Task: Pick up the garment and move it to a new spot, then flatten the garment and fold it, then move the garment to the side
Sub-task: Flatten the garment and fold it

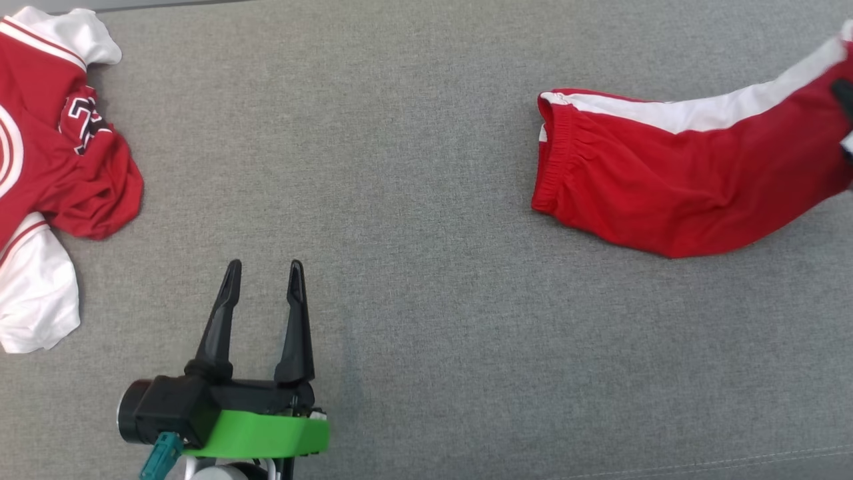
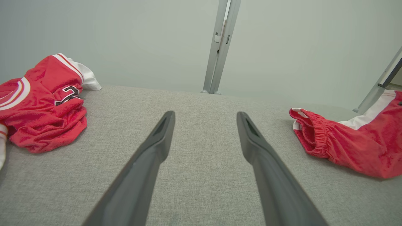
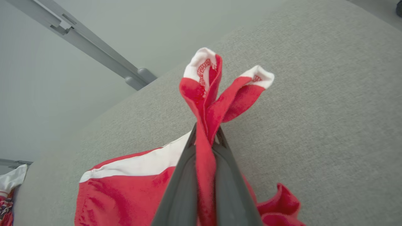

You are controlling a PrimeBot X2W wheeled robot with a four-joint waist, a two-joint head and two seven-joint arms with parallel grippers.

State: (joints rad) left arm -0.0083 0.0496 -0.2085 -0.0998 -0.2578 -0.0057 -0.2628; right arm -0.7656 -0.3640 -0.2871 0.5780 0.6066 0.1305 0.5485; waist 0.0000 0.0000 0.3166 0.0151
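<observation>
Jersey number [image 1: 82,124] — crumpled, unreadable.

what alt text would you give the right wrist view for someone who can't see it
The right end effector is shut on a fold of red shorts with white trim, two hem corners poking up past its dark fingers. The rest of the shorts trails over a grey fabric surface, with a pale wall and a metal strut behind.
</observation>
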